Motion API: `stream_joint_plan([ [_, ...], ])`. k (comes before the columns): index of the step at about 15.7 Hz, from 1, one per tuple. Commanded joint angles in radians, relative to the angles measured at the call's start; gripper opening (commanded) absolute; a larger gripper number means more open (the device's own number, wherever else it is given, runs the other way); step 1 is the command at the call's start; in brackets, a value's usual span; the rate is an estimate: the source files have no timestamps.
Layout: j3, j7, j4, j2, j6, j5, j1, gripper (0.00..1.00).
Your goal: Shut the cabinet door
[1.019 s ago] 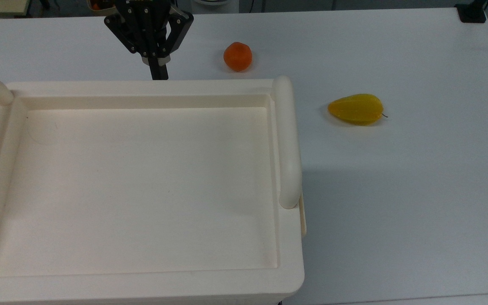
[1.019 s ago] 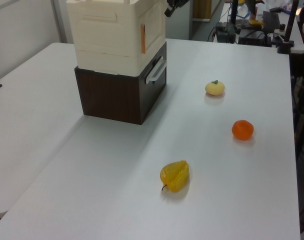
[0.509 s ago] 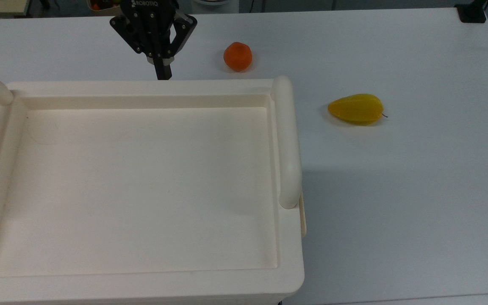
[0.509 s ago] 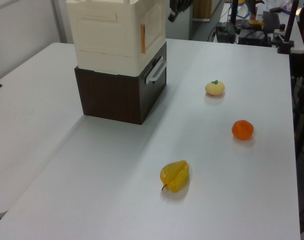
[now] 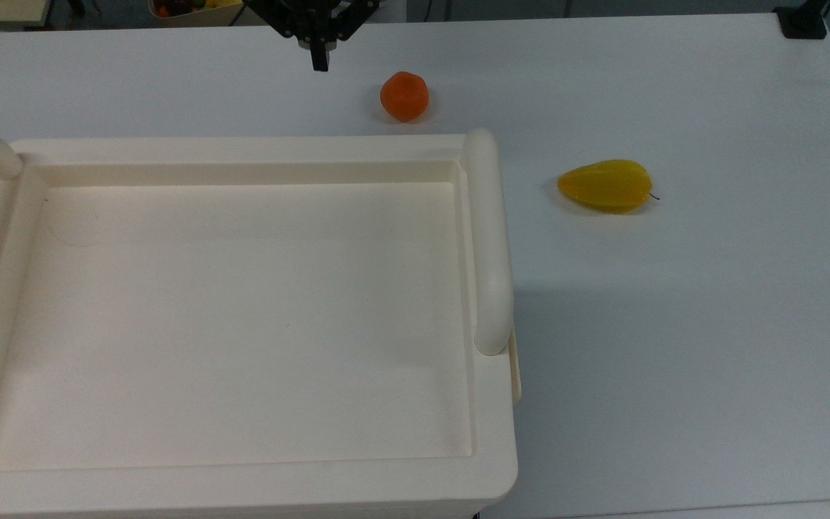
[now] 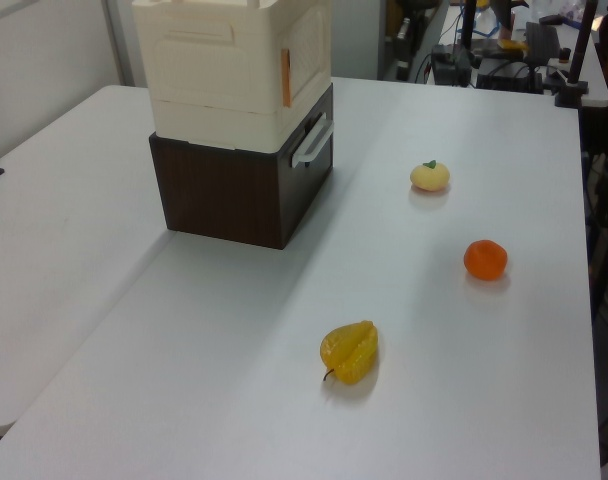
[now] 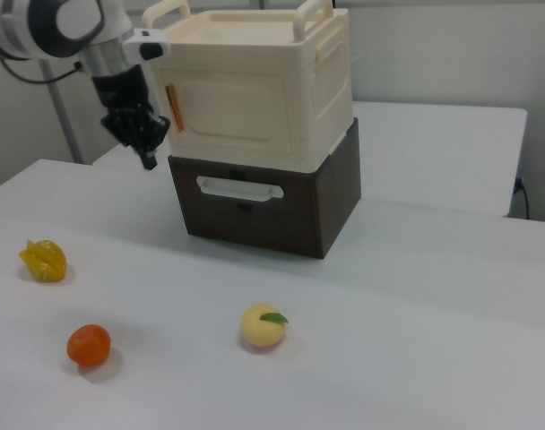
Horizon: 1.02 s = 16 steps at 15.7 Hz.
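One cabinet door [image 7: 228, 112] is the subject here. It forms the front face of the cream cabinet [image 7: 331, 81] in the right view, and it appears to lie flush in its frame, with the orange handle strip [image 7: 171, 107] on the right view's left edge. By this reading the closing is done, or very nearly.

The jaws look closed on nothing and come to a single narrow tip. In the right view they hang just beside the cabinet's handle-side corner and do not touch it. In the top view they sit beyond the cabinet's far rim, near the orange [image 5: 404, 96].

To finish well, check the door's free edge, on the right view's left, for any gap. If one shows, press flat on the panel close to that edge, away from the hinge, where a light push turns the door most easily. Keep the jaws closed so they present one blunt tip. If no gap shows, draw the arm straight away from the cabinet and avoid brushing the handle-side corner, which could jog the box on its base.

Count of items:
- one cabinet with two tube handles [image 5: 488, 238]
- one dark brown drawer unit [image 7: 335, 197] beneath it, with one white pull [image 7: 239, 188]
- three fruits on the counter [image 5: 674, 324], all well apart: the orange, one yellow starfruit [image 5: 606, 185] and one pale yellow peach-like fruit [image 7: 263, 326]
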Motion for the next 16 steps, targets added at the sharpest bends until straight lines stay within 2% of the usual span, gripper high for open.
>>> stream_joint_plan([
  [1,-0.004,-0.104,-0.148,-0.106,-0.019,-0.077,0.032,0.00],
  [4,-0.004,-0.104,-0.154,-0.108,-0.043,-0.098,0.032,0.00],
  [5,-0.003,-0.092,-0.154,-0.106,-0.045,-0.090,0.031,0.06],
  [8,-0.004,-0.087,-0.149,-0.106,-0.066,-0.084,0.023,0.70],
  [9,-0.004,-0.086,-0.148,-0.106,-0.068,-0.084,0.022,0.79],
  [10,-0.007,-0.086,-0.148,-0.106,-0.068,-0.084,0.019,0.95],
  [11,-0.007,-0.083,-0.148,-0.108,-0.068,-0.084,0.017,1.00],
  [16,-0.015,-0.064,-0.142,-0.108,-0.068,-0.084,0.016,1.00],
])
